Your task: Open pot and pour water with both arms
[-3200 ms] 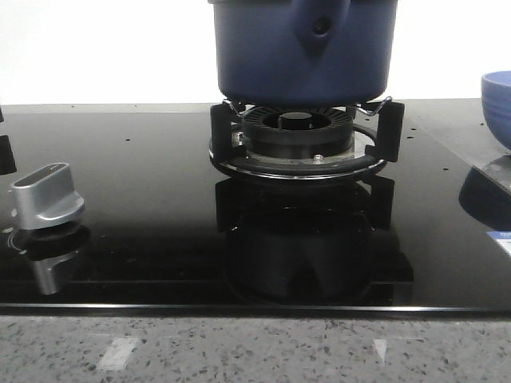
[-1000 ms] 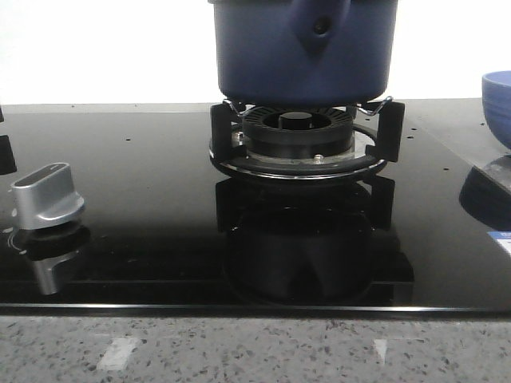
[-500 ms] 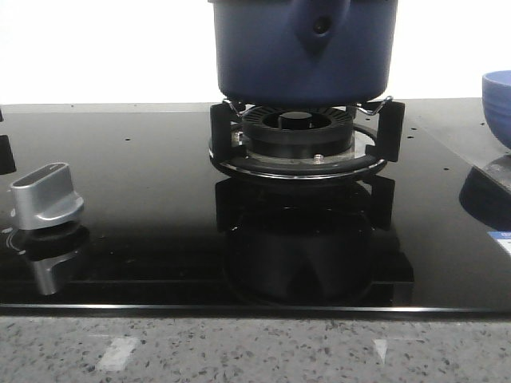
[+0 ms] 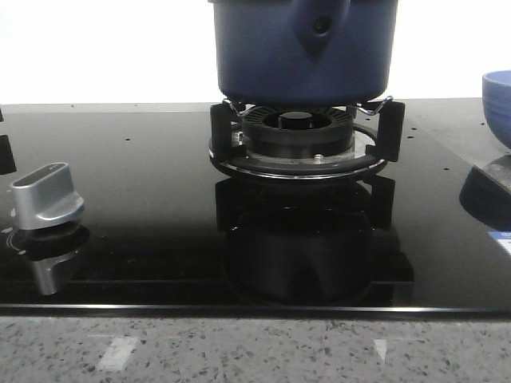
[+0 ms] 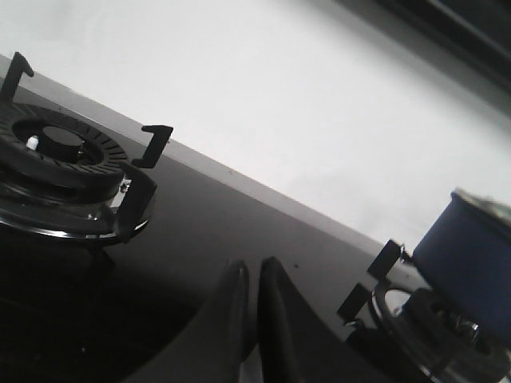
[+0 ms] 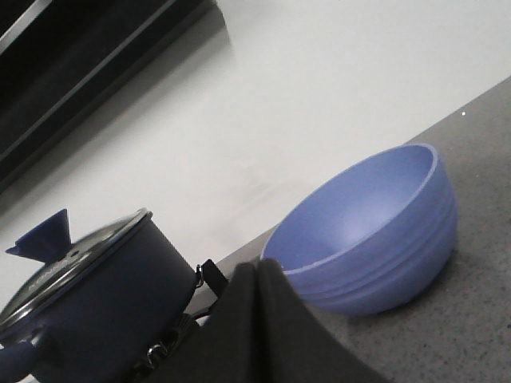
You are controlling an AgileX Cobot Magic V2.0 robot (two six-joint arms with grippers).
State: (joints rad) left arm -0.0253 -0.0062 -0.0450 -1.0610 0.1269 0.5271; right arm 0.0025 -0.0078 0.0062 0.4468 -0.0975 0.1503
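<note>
**One pot on its burner, both pincers clenched on nothing**

On the black glass hob (image 4: 144, 175), seen from the front, one dark blue pot (image 4: 303, 48) sits on the one burner (image 4: 297, 132) in this view, its tapered handle mount with the small hole facing the camera. One silver knob (image 4: 46, 194) stands at the left of the hob. One lighter blue bowl (image 4: 497, 104) is cut by the right edge. A speckled grey counter (image 4: 255, 347) runs along the near side. Neither arm appears in this view.

From the left wrist, two burners show: a bare one (image 5: 60, 159) with its black pan supports, and a second one (image 5: 415, 315) carrying the pot (image 5: 471, 267), of which only part of the blue side is visible. The left gripper (image 5: 249, 275) has its two dark fingers pressed nearly together with nothing between them, poised over the hob between the two burners.

From the right wrist, one pot (image 6: 92, 307) and one bowl (image 6: 375, 231) show. The pot wears a glass lid (image 6: 76, 259) with a metal rim and a blue knob (image 6: 44, 239). The bowl rests on the grey counter, apart from the pot. The right gripper (image 6: 257, 275) has its fingers closed against each other, holding nothing, with its tips between pot and bowl.
</note>
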